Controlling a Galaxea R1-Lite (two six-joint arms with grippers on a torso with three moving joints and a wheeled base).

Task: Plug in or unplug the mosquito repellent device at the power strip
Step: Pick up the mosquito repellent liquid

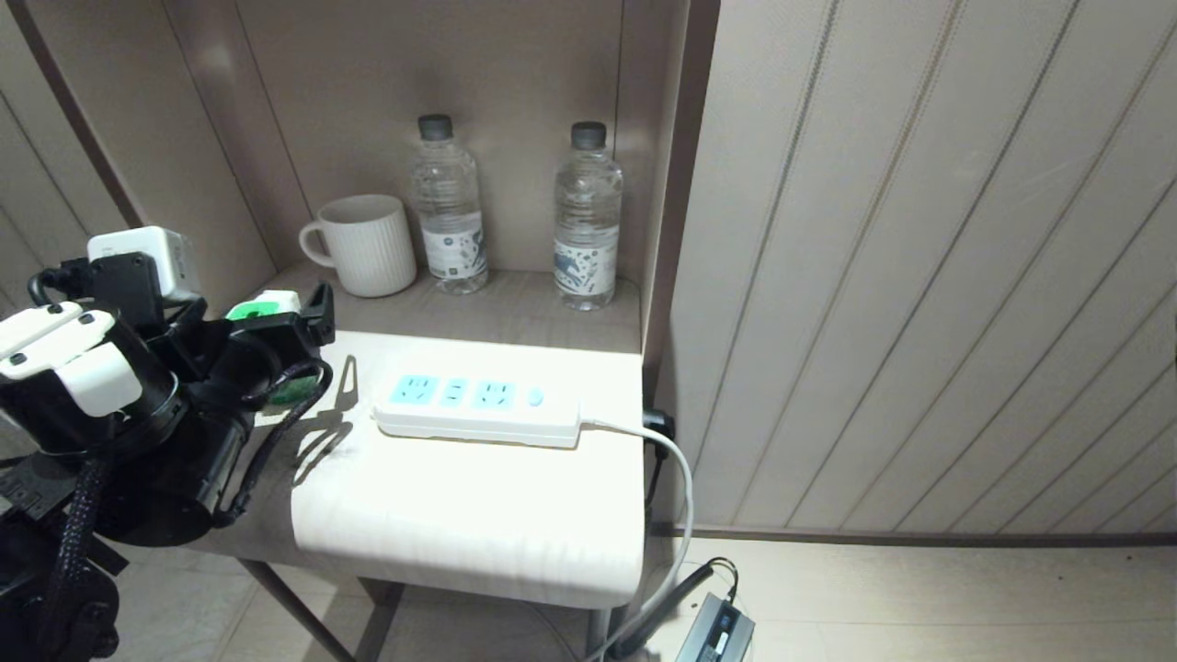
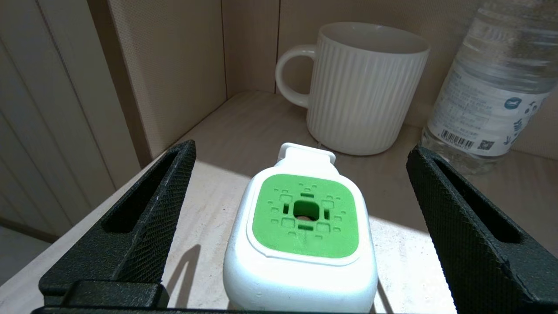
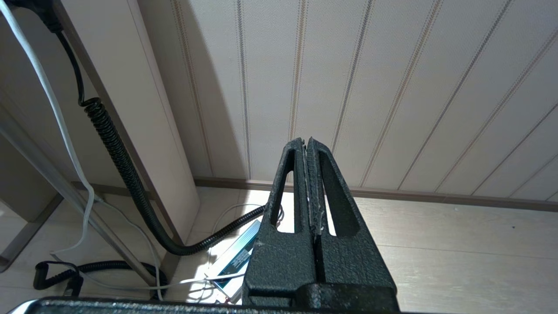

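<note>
Item: mosquito repellent device. Stands upright on the table near its 9 o'clock edge, well apart from the power strip. Its green vented face points up; its long axis is vertical. The small white tab on the head points toward the mug at 12 o'clock.

Item: left gripper. Jaws spread wide, one finger on either side of the device head, clear gaps on both sides, touching nothing.

Item: power strip. Lies flat mid-table, long axis 9 to 3 o'clock, sockets face up and unoccupied, cord leaving at 3 o'clock over the table edge. Bare tabletop lies at 6 o'clock of it.

Item: two water bottles, with the mug, at 12 o'clock in the alcove; walls close it on both sides.

Item: right gripper. Jaws pressed together, empty, low beside the table near the floor.
</note>
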